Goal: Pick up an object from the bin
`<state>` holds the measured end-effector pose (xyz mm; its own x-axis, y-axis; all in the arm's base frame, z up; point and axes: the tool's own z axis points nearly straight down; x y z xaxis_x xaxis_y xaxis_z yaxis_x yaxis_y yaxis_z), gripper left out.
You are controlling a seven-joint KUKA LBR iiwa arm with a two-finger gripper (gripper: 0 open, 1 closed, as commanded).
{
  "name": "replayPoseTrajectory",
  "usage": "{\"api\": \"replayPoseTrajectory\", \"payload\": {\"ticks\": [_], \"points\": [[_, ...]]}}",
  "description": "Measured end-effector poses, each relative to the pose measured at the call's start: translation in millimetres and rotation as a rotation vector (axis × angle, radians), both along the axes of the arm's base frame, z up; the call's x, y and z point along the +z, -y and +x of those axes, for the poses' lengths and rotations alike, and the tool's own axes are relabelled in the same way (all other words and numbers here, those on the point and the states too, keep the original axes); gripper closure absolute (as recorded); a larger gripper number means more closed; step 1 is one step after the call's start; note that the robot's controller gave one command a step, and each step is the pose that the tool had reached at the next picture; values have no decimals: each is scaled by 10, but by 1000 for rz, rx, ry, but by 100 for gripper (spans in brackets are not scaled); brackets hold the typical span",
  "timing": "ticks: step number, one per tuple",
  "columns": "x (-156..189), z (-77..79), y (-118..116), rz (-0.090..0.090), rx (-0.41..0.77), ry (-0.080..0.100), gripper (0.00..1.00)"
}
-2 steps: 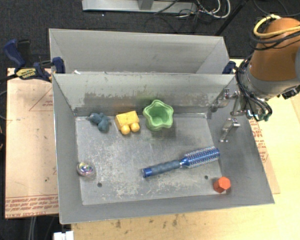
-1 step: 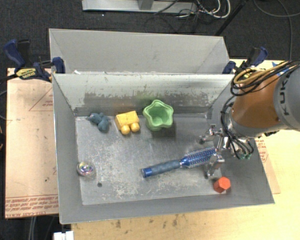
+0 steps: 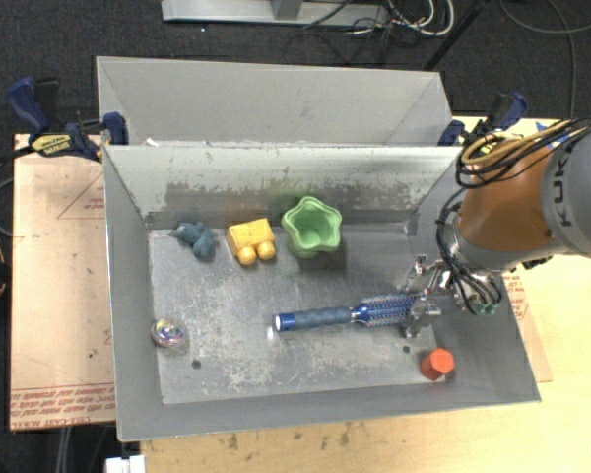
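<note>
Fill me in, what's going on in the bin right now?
The arm reaches in from the right, and its tool is low over the bristle end of a blue brush lying flat on the bin floor. I can't tell whether it grips the brush. A small orange piece lies just below the tool. A green star-shaped cup, a yellow block and a blue-grey piece sit along the back wall, and a clear ball sits at lower left.
</note>
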<state>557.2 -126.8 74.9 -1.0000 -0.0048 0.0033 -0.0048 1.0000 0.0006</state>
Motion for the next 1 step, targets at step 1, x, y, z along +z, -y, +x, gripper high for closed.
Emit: {"api": "replayPoseTrajectory", "payload": {"ticks": [1], "points": [[1364,47,24,-2,-79,13,100]]}}
